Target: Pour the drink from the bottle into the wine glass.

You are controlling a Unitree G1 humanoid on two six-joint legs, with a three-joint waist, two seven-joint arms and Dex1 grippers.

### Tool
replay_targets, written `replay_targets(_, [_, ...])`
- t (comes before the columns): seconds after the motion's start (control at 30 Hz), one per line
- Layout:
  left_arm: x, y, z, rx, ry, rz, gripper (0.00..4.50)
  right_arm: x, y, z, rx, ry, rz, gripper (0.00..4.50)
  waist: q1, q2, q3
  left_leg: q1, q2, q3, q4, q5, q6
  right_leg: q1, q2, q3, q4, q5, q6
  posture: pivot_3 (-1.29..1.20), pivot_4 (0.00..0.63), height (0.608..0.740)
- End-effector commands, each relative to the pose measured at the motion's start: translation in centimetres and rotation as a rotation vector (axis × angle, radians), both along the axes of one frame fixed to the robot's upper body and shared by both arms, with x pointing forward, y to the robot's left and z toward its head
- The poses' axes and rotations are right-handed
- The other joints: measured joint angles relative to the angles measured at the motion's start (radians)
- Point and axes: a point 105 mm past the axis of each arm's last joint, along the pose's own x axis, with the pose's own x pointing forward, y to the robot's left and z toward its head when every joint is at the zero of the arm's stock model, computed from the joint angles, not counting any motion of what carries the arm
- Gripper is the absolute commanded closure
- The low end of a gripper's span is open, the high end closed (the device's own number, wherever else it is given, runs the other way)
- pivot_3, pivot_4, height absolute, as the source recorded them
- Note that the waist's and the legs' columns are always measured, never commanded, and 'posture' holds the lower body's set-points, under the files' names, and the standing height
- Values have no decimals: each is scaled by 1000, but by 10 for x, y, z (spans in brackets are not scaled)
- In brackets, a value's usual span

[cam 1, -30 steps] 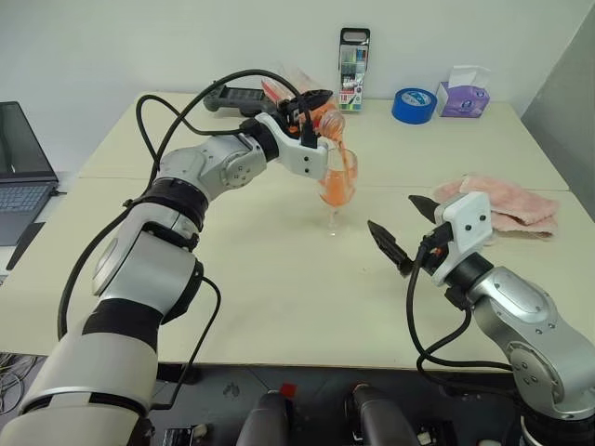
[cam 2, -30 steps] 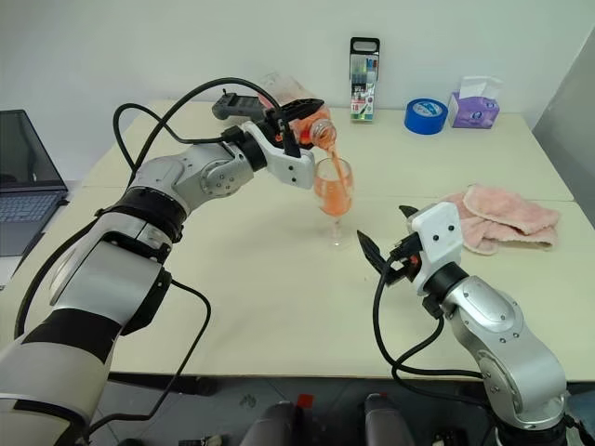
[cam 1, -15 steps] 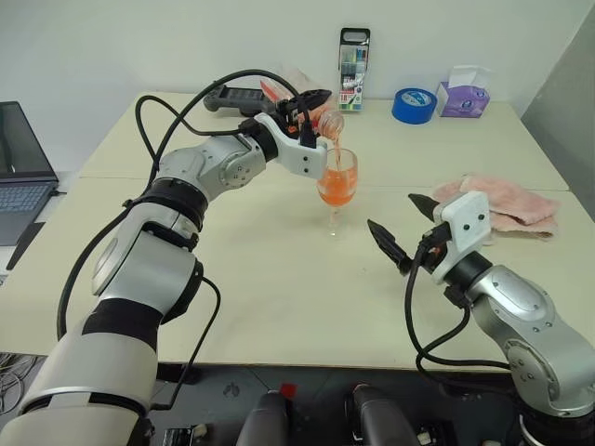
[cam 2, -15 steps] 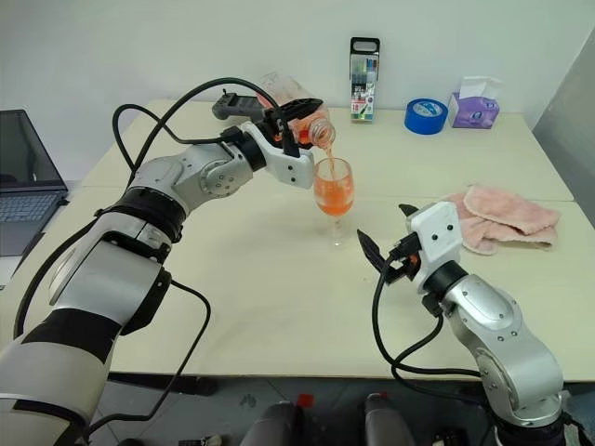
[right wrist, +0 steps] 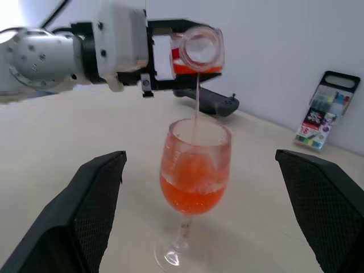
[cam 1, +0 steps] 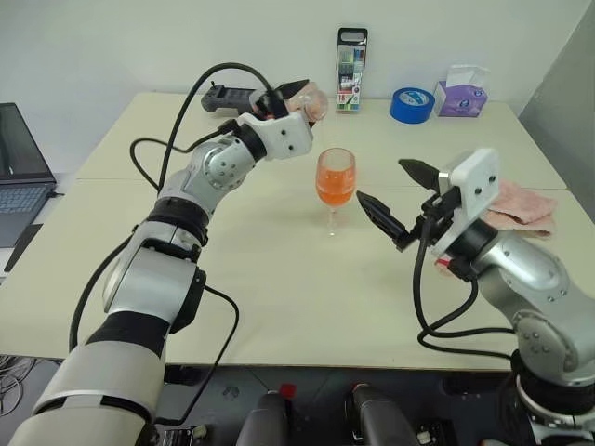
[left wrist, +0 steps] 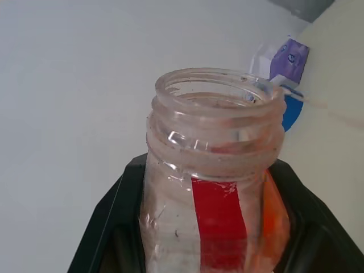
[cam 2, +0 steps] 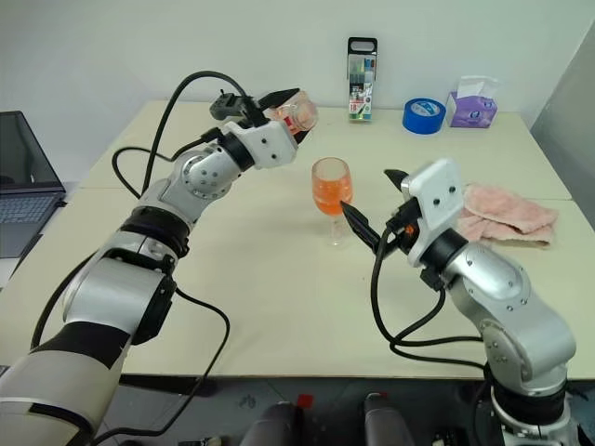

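Tabletop: thin drink (right wrist: 197, 102) trickle, bottle (right wrist: 196, 52) to wine glass (right wrist: 195, 170).

Blue tape roll (cam 1: 413, 104), pink towel (cam 1: 517, 207)

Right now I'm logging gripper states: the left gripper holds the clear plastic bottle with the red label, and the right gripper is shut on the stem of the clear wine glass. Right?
Not quite. The right gripper is open and holds nothing; its fingers stand either side of the clear wine glass, apart from it, as the right wrist view shows. The left gripper does hold the clear plastic bottle with the red label.

Wine glass (cam 2: 332, 189) half full of orange drink (cam 2: 331, 194).
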Motion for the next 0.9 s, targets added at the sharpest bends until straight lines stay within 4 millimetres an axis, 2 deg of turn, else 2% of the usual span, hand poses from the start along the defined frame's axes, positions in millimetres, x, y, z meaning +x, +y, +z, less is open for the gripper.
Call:
replay_targets(0.03, [2, 28, 25, -329, 107, -25, 2391, -2, 8, 24, -9, -16, 59, 0, -1, 0, 0, 0, 0, 0, 0, 0, 0, 0, 0, 0, 0, 0, 0, 0, 150, 740])
replay_targets(0.07, [6, 44, 21, -431, 176, -3, 2391, 2, 13, 28, -39, -8, 66, 0, -2, 0, 0, 0, 1, 0, 0, 0, 0, 0, 0, -1, 0, 0, 0, 0, 150, 740])
replay_targets(0.17, [11, 76, 6, -619, 304, 53, 2391, 13, 26, 35, -103, 6, 81, 0, -6, 0, 0, 0, 1, 0, 0, 0, 0, 0, 0, 0, 1, 0, 0, 0, 150, 740])
replay_targets(0.27, [8, 121, -25, -797, 454, 146, 2391, 19, 61, 45, -75, 19, 206, 0, -20, 1, -1, 2, 5, 0, 0, 0, 0, 0, -2, 0, 1, 0, 0, 0, 150, 740])
replay_targets(0.4, [-2, 150, -54, -886, 564, 216, 2391, 38, 82, 35, -121, 67, 209, 0, -26, 1, -1, 3, 8, -1, -1, 0, 0, 0, -2, -1, 0, 0, 0, 0, 150, 740])
replay_targets(0.6, [-8, 167, -66, -967, 593, 228, 2391, 40, 102, 31, -91, 125, 285, 0, -7, 0, -2, 2, 7, -2, 1, 0, 0, 0, -3, -1, 1, 0, 0, 0, 150, 740])
replay_targets(0.77, [-9, 161, -77, -885, 612, 255, 2391, 40, 105, 27, -101, 135, 299, 0, -3, -1, -2, 2, 7, -2, 0, 0, 0, 0, -3, -1, 0, 0, -1, 0, 150, 740])
replay_targets(0.9, [-9, 156, -78, -847, 604, 263, 2391, 40, 105, 25, -108, 138, 296, 0, -2, -1, -2, 3, 7, -1, 0, 0, 0, 0, -4, 0, 1, 0, -1, 0, 150, 740])
